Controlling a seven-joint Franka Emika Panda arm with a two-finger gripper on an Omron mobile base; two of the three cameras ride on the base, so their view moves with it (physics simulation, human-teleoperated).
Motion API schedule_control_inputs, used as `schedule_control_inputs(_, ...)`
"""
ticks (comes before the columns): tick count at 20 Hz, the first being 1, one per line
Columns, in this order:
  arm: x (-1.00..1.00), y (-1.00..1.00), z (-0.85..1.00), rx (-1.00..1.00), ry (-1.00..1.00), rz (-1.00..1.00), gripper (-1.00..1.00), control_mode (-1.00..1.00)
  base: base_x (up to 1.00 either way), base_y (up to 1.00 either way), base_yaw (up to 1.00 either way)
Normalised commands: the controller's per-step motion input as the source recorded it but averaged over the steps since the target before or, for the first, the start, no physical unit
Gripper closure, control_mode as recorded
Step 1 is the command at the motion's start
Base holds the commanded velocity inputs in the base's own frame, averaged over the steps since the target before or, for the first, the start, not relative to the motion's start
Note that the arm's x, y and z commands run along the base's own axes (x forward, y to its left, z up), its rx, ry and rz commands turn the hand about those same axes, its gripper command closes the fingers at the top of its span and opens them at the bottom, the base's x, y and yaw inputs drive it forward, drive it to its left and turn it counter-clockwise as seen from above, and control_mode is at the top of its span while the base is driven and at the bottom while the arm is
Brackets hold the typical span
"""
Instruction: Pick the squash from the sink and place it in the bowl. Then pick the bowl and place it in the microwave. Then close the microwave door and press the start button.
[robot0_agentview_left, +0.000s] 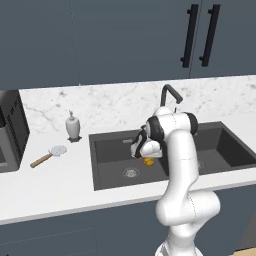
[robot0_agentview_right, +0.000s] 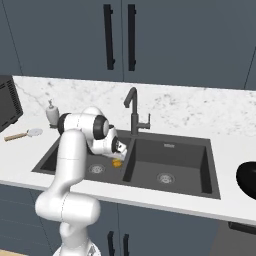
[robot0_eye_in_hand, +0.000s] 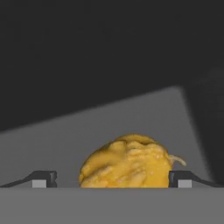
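Observation:
The squash (robot0_eye_in_hand: 129, 162), a small yellow-orange lump, lies on the floor of the left basin of the dark grey sink (robot0_agentview_left: 112, 165), close to the divider. My gripper (robot0_eye_in_hand: 111, 178) hangs just above it, open, with one fingertip on each side of the squash (robot0_agentview_left: 148, 161). From the right base camera the squash (robot0_agentview_right: 116, 162) peeks out under the hand. The glossy black bowl (robot0_agentview_right: 248, 179) sits on the counter at the far right edge. Part of the microwave (robot0_agentview_left: 9, 131) shows at the far left.
A dark gooseneck faucet (robot0_agentview_right: 132, 114) rises behind the sink divider. A white soap dispenser (robot0_agentview_left: 73, 125) and a wooden-handled utensil (robot0_agentview_left: 48, 155) rest on the marble counter left of the sink. Round drains (robot0_agentview_left: 130, 172) sit in each basin.

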Motion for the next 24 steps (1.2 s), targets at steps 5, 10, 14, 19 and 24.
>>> schedule_control_inputs(5,-0.38,-0.18,-0.23,0.0,0.03,-0.11,-1.0,-1.0,0.0,0.0,0.0)
schedule_control_inputs(10,-0.07,-0.08,-0.41,-0.02,0.02,-0.08,1.0,-1.0,0.0,0.0,0.0)
schedule_control_inputs(14,-0.02,-0.01,-0.53,-0.05,0.0,-0.05,1.0,-1.0,0.0,0.0,0.0)
schedule_control_inputs(19,-0.38,-0.16,-0.46,-0.03,0.1,-0.06,1.0,-1.0,0.0,0.0,0.0)
schedule_control_inputs(24,-0.46,-0.01,-0.13,0.0,0.13,-0.02,1.0,-1.0,0.0,0.0,0.0)
